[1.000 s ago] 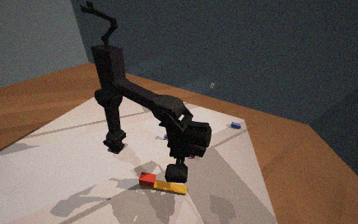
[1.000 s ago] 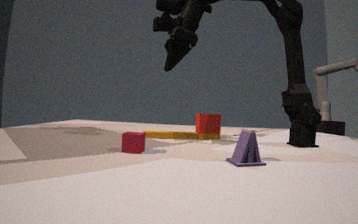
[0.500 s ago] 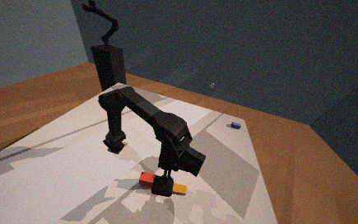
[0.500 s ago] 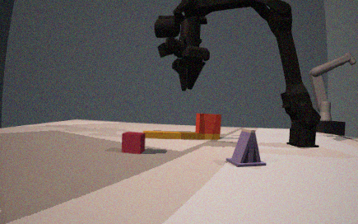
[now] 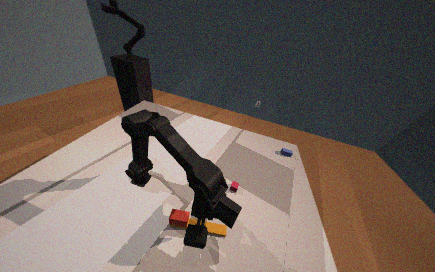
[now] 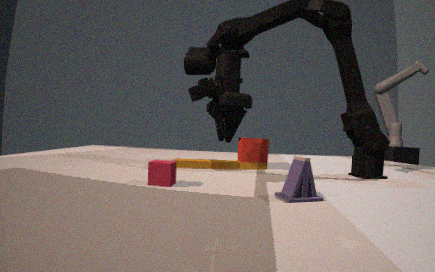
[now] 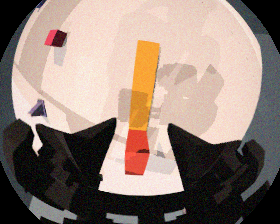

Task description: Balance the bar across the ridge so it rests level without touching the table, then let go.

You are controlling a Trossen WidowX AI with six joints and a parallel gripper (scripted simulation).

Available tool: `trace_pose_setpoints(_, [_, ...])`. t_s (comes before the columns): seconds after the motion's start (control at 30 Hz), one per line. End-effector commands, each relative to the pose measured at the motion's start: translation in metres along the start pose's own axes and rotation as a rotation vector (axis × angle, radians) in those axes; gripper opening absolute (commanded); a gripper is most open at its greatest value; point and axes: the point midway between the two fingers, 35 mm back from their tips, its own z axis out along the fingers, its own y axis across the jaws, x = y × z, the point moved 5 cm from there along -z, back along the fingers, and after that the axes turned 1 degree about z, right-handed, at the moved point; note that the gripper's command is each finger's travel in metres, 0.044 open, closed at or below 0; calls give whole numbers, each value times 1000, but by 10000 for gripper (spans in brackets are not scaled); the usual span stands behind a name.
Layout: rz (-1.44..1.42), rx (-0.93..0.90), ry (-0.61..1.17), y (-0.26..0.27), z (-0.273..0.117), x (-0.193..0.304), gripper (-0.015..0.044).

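Observation:
The yellow bar [image 5: 216,229] [image 6: 191,163] [image 7: 145,70] lies flat on the table, with a red block [image 5: 179,218] [image 6: 253,151] [image 7: 137,160] on one end. The purple ridge [image 6: 298,180] [image 7: 38,108] stands upright on its base, apart from the bar, with nothing on top. It is hidden behind the arm in the top view. My gripper [image 5: 196,239] [image 6: 224,139] [image 7: 143,124] points down above the bar, open and empty. In the wrist view the fingers stand on either side of the bar, near where the yellow part meets the red block.
A crimson cube [image 5: 234,187] [image 6: 161,173] [image 7: 52,38] sits on the table apart from the bar and ridge. A small blue block [image 5: 286,152] lies near the table's far corner. Another arm on a dark pedestal [image 5: 135,80] stands in the background.

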Motion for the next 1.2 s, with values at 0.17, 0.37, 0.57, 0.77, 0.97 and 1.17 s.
trace_pose_setpoints(0.17, [-6,-9,8,2,29,4,315])
trace_pose_setpoints(0.37, [-6,-9,8,2,33,3,315])
trace_pose_setpoints(0.57, [-6,-9,8,2,43,3,315])
trace_pose_setpoints(0.77, [-6,-9,8,2,53,4,315])
trace_pose_setpoints(0.97, [-6,-9,8,3,55,4,315])
trace_pose_setpoints(1.17, [-6,-9,8,3,55,4,315])
